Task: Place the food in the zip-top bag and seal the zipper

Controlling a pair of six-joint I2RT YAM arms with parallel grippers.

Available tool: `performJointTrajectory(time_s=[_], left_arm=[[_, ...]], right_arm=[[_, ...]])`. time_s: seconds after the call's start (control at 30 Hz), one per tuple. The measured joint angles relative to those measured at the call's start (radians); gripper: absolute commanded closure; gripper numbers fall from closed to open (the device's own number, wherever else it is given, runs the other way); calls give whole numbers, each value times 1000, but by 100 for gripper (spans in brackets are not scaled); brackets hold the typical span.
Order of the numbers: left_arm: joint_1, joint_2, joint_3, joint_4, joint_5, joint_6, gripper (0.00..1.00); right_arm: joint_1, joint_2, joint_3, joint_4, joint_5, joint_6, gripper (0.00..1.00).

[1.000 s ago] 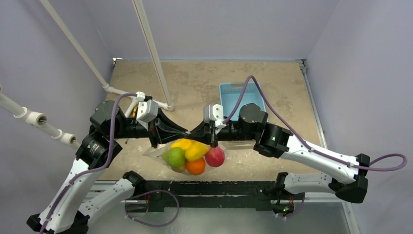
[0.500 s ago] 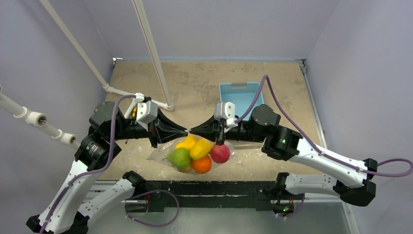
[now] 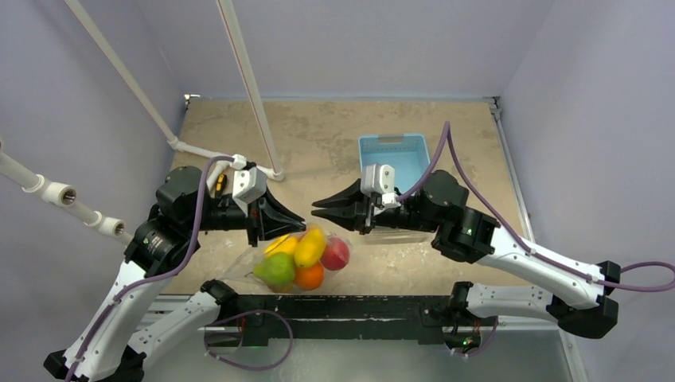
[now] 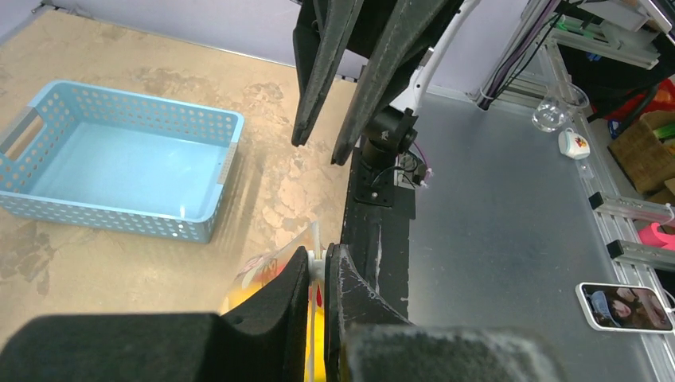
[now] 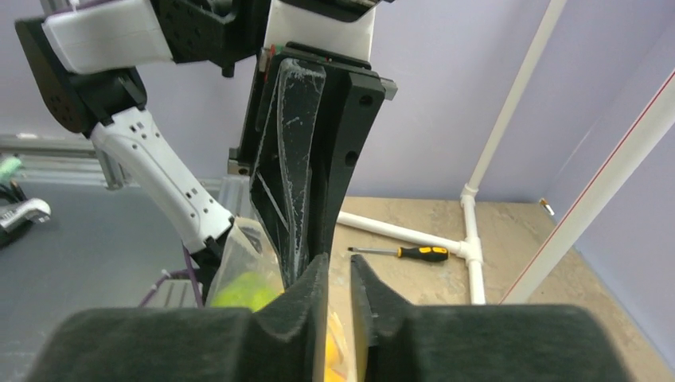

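Observation:
The zip-top bag hangs from my left gripper just above the table's near edge. The food is inside it: a green fruit, two yellow ones, a red one and an orange one. In the left wrist view my left gripper is shut on the whitish zipper. My right gripper is open and empty, tips facing the left gripper with a small gap between them. In the right wrist view the bag sits low and to the left of the jaws.
A light-blue basket stands empty behind the right arm; it also shows in the left wrist view. White pipes rise at the back left, with a yellow-handled screwdriver beside them. The black front rail runs below the bag.
My right gripper has let go of the bag and drawn back to the right. The bag has dropped and swung down-left, now hanging only from the left gripper.

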Motion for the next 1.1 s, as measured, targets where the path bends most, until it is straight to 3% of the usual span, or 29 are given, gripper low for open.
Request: performJointTrajectory(time_s=[0.1,0.23,0.63,1.1], left_arm=[[0,0,0,-12,0,1,100],[0,-1,0,-31,0,4,100],[0,4,0,-38,1,18,100],[0,6,0,-37,4,17,100]], right_arm=[[0,3,0,-18,-17,-13,63],[0,4,-2,-52,-66,-29,56],[0,39,-57,-87,-185,-58,44],[0,120,-115,55,-190,-36,45]])
